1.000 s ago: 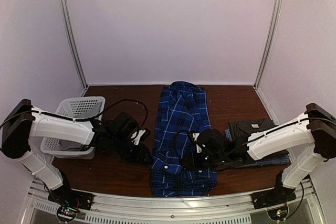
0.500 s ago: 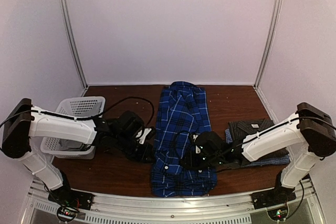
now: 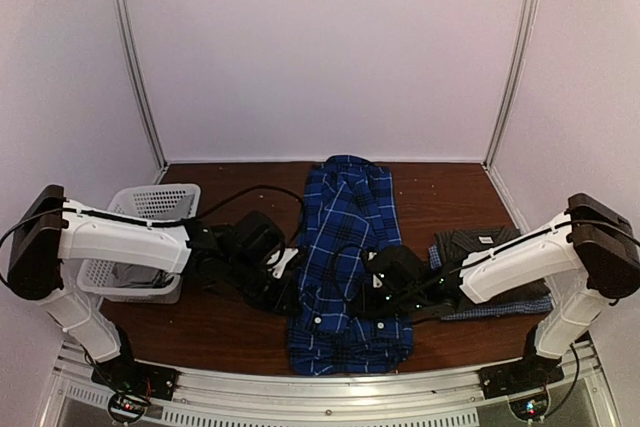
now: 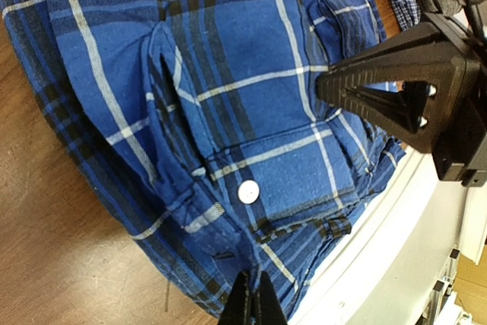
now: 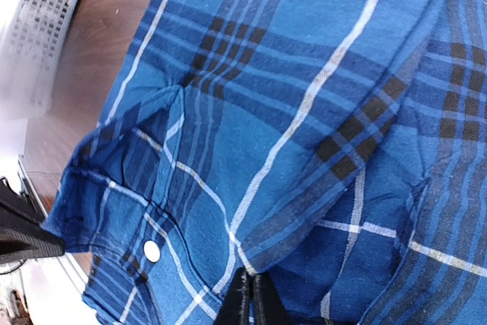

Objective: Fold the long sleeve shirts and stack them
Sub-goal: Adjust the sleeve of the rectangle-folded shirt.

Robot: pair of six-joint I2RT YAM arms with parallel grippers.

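Bench (image 3: 230,325): dark brown wood grain, matte. Back wall (image 3: 320,47) behind bench: plain pale lilac-white panel. Left wall (image 3: 50,67) and right wall (image 3: 590,67) flank bench, same pale finish. Aluminium uprights (image 3: 135,57) rise from bench's two far corners. Ribbed aluminium rail (image 3: 330,384) runs along bench's near edge. Light soft, even, faint violet cast; weak shadows on bench.

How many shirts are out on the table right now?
3. A blue plaid shirt lies spread in the middle; a dark grey shirt sits folded at the right, on top of a pale blue shirt. The basket may hide more.
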